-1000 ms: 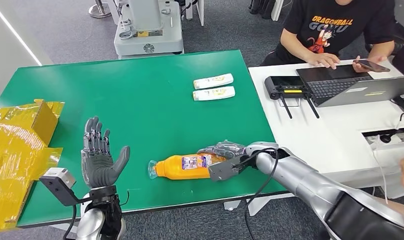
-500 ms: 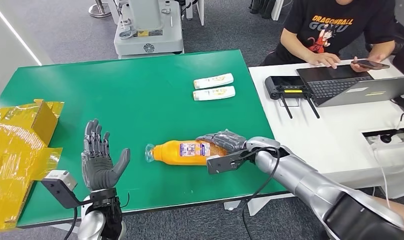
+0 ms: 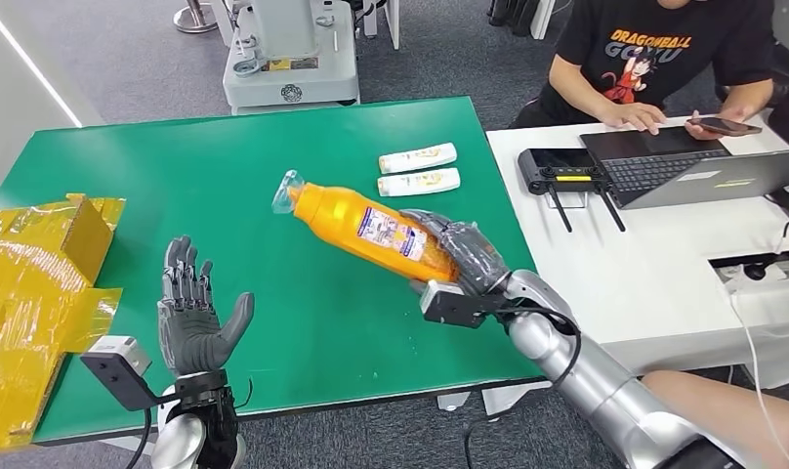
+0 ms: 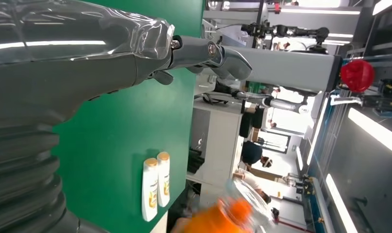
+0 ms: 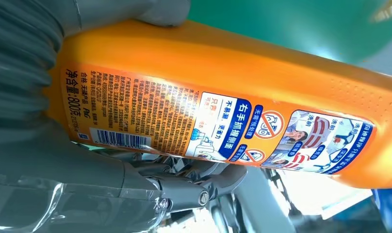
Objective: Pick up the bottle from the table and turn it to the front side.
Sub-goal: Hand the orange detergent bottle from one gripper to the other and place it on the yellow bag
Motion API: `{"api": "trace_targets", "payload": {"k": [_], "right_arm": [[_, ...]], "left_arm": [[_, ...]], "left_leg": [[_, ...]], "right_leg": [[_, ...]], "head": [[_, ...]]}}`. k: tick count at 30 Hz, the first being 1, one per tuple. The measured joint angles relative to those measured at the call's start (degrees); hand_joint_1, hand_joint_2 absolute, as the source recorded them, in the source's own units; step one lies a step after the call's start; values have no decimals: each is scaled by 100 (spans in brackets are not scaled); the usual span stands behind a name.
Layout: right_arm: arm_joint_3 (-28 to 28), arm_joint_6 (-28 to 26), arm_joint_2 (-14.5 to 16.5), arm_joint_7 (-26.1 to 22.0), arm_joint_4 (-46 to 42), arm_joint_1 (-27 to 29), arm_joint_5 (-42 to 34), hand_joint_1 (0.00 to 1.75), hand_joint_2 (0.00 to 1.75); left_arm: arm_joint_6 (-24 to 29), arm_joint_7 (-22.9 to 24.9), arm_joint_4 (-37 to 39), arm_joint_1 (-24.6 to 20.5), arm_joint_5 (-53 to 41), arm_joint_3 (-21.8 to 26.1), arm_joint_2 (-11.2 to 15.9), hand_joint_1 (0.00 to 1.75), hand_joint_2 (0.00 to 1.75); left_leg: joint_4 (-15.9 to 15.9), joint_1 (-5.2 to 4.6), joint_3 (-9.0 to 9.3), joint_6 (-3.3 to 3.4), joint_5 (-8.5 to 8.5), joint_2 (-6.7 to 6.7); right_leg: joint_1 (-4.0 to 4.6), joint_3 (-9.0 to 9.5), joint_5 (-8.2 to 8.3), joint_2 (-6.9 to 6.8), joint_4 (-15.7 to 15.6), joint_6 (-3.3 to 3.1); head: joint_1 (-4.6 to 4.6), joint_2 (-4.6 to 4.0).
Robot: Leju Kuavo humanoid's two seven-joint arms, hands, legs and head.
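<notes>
Head view, right hand gripping orange bottle aloft, two white tubes behind, left hand spread

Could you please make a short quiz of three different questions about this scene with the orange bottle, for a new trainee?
1. True or false: the orange bottle lies flat on the green table.
2. Which hand holds the bottle? A) left hand B) right hand C) a person's hand
3. Fill in: beyond the bottle, two small white ____ lie side by side on the table.

Key
1. False: it is raised above the table, tilted, with its cap end away from the robot.
2. B: the right hand grips its base, while the left hand is empty with fingers apart.
3. bottles
</notes>
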Motion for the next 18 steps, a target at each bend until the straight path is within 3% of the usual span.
{"api": "trace_targets", "payload": {"k": [4,10,18], "right_arm": [[-486,-436,-1,-330,-607,473,2,175,175],[-824,-557,-1,-434,-1077,817,-26,175,175],[-1101,-661,-1,-532,-1589,1389,-200,175,175]], "left_arm": [[18,-31,4,0,13,0,0,0,175],[-5,-36,4,-2,5,-1,1,0,175],[-756,258,41,-54,-316,-410,-1,0,175]], "left_leg": [[0,0,-2,-1,-3,-1],[0,0,-2,-1,-4,1],[0,-1,-4,-5,-9,-2]], "right_leg": [[0,-1,-1,-1,0,0],[0,-4,-2,0,0,-2],[-1,-5,-5,1,-1,-1]], "head": [[-1,0],[-1,0],[-1,0]]}}
